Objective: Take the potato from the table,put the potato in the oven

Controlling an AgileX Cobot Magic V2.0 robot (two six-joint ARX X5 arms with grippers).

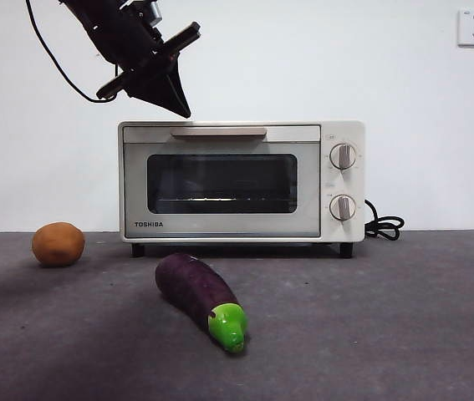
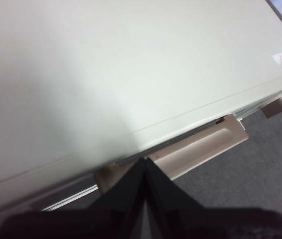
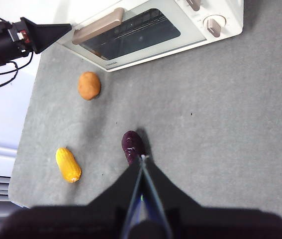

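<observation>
The orange-brown potato (image 1: 58, 244) (image 3: 89, 85) lies on the grey table (image 1: 387, 334), left of the cream oven (image 1: 241, 182) (image 3: 145, 35) and in front of its left corner. The oven door is closed. My left gripper (image 1: 185, 110) (image 2: 144, 162) hangs shut and empty just above the oven's top front edge, over the beige handle (image 2: 200, 149) (image 1: 218, 131), toward its left end. It also shows as a dark pointed shape, the left gripper (image 3: 66, 28), in the right wrist view. High over the table's front, my right gripper (image 3: 141, 159) is shut and holds nothing.
A purple eggplant (image 1: 199, 296) (image 3: 132, 145) with a green tip lies in front of the oven, ahead of and below the right gripper. A yellow corn cob (image 3: 68, 165) rests near the table's front-left edge. The oven's black cord (image 1: 383, 224) coils at its right.
</observation>
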